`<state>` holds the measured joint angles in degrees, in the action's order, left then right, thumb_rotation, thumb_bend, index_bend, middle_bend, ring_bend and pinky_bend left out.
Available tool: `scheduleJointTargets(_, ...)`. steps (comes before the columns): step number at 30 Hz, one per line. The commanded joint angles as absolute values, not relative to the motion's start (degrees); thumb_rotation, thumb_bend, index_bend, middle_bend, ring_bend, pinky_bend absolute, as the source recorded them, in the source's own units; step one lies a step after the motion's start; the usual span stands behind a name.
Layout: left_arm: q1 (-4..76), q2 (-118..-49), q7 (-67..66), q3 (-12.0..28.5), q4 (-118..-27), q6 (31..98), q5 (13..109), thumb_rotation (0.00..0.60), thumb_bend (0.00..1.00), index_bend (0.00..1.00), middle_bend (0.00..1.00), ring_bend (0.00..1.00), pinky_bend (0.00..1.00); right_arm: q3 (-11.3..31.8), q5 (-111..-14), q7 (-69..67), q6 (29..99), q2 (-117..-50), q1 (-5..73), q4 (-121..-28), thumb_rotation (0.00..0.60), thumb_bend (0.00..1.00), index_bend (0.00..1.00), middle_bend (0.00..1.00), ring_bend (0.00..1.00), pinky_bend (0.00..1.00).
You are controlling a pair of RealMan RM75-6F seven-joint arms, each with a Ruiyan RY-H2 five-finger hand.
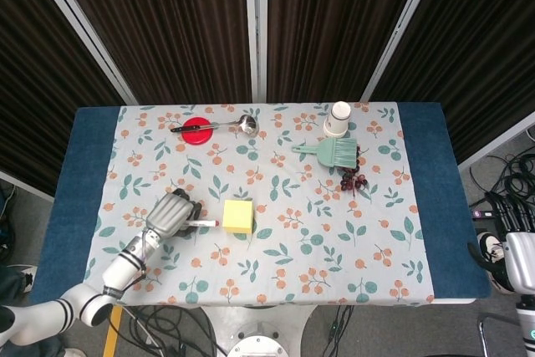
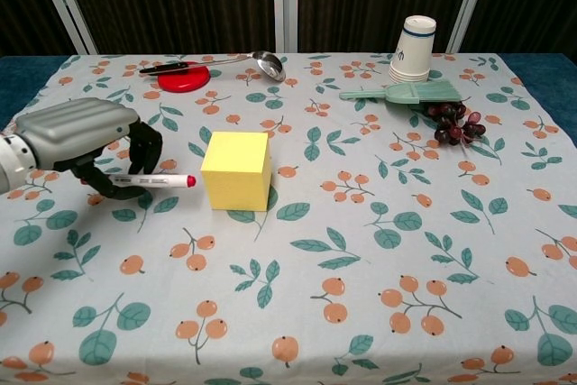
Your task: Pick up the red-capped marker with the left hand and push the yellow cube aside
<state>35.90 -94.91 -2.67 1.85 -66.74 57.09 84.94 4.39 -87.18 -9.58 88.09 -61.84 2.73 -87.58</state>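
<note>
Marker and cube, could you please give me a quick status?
Left hand holds marker. Red tip just clear of yellow cube. Right hand parked off-table.

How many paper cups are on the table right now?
1: a white paper cup stands upside down at the far right of the table, just behind the green brush. More cups may be nested inside it; I cannot tell.

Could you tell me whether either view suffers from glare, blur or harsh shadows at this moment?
Head view: even light, sharp, the yellow cube casting only a faint shadow. Chest view: also sharp, marker crisp in the left robot hand; no glare in either.
</note>
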Motion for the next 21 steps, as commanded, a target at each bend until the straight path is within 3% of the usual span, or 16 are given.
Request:
scheduleJointTargets(1,37.1,-96.1,-3.0,3.0,-66.7,56.2,84.4,0.6,0.38,0.72,0.74,0.49,0.32,4.4,-87.2,-9.6,88.2,-61.8,2.6,-87.5,0.6,0.18,0.0,0.09,0.0,0.0)
scheduleJointTargets(21,45.9,-103.1,-10.1,9.0,-64.9,48.3,78.6,0.6,0.38,0.72,0.74,0.49,0.32,4.4,-86.5,-10.8,88.2,-61.7,2.1,-86.5,0.6,0.18,0.0,0.09,0.0,0.0)
